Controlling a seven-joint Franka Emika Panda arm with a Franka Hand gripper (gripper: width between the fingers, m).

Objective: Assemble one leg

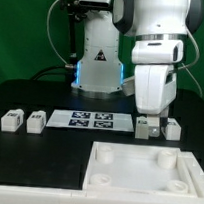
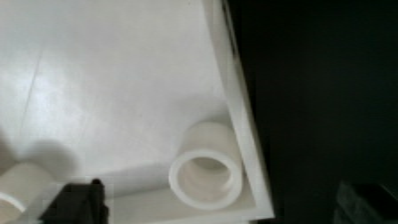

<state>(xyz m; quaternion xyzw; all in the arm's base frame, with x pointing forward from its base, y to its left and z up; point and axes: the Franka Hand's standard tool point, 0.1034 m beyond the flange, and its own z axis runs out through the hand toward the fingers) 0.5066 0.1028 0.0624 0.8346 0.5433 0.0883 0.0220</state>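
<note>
Gripper (image 1: 156, 124): hung low at the back edge of the white tabletop panel (image 1: 134, 173). Its fingers (image 2: 75, 200) were spread wide with nothing pinched between them.
Why there: in the wrist view, one finger stood over the panel and the other over the black table (image 1: 46, 150), straddling the panel's edge close to a round corner socket (image 2: 205, 176). I judged it was lined up to grasp or shift the panel, not a leg.
Leg (image 1: 33, 121): sat on the table well apart from the gripper, toward the exterior view's left, just past the end of the marker board (image 1: 88, 119).
Second leg (image 1: 10, 121): just beside the first, further left.
Why parked there: my guess was that both were waiting, loose parts laid clear of the panel.
Leg facing: a tagged face was turned upward.
Leg long axis: the block looked squat and too small for me to tell.
</note>
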